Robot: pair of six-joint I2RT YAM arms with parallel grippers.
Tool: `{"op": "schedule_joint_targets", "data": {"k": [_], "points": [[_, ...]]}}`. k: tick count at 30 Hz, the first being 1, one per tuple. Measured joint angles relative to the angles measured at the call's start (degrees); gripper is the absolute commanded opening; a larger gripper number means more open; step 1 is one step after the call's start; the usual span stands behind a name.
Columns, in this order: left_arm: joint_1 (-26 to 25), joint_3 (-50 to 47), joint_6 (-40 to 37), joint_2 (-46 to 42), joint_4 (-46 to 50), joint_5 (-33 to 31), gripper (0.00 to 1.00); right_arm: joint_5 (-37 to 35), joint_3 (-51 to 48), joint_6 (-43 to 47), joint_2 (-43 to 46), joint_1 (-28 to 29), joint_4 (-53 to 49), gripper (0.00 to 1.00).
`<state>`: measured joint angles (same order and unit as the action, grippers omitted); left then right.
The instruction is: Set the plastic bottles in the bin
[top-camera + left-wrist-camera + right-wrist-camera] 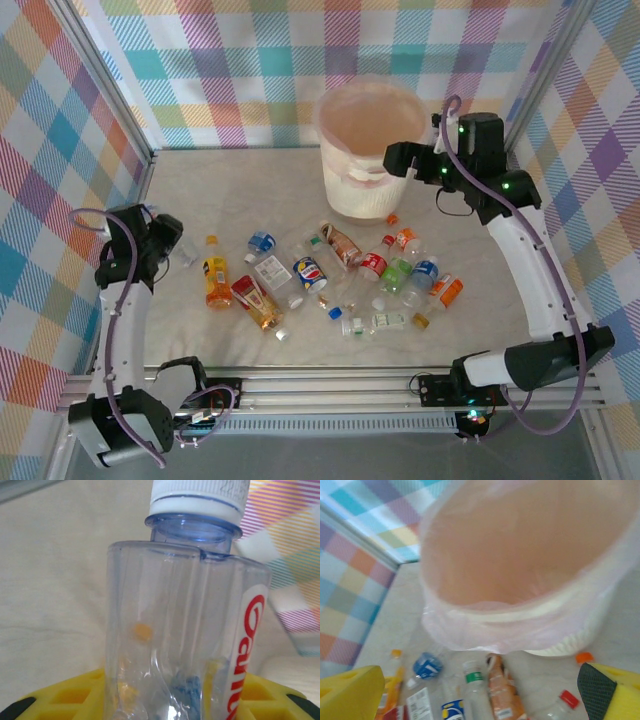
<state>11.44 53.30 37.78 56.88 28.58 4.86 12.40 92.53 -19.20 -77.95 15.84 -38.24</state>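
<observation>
My left gripper (pixel 178 248) is at the table's left side, shut on a clear plastic bottle (pixel 175 620) with a white cap and red lettering; the bottle stands between the yellow fingers (pixel 55 700). Several more plastic bottles lie scattered mid-table, among them an orange one (pixel 216 272), a blue-and-white labelled one (pixel 310 272) and a brown one (pixel 343 245). The cream-white bin (pixel 365 150) stands at the back centre. My right gripper (pixel 397 160) hovers open at the bin's right rim, and the bin (pixel 530 580) is seen from above in the right wrist view.
Checked cloth walls with metal frame posts close in the table on three sides. A loose orange cap (pixel 392 218) lies just in front of the bin. Bare tabletop stretches along the back left and the right side.
</observation>
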Motion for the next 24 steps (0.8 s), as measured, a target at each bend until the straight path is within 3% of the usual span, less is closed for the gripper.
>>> {"op": "schedule_joint_targets", "data": {"k": [5, 11, 24], "points": [[-10.4, 4.8, 4.7, 2.3, -5.7, 0.3, 0.26, 9.3, -4.2, -1.5, 1.0, 0.6, 7.6, 1.0], [-20.0, 16.8, 8.4, 13.4, -11.9, 0.3, 0.26, 17.2, -6.1, -2.8, -0.1, 4.5, 14.2, 1.0], [-31.1, 34.7, 12.6, 29.4, -18.6, 5.2, 0.26, 19.7, 0.4, -1.3, -13.4, 14.5, 18.1, 1.0]]}}
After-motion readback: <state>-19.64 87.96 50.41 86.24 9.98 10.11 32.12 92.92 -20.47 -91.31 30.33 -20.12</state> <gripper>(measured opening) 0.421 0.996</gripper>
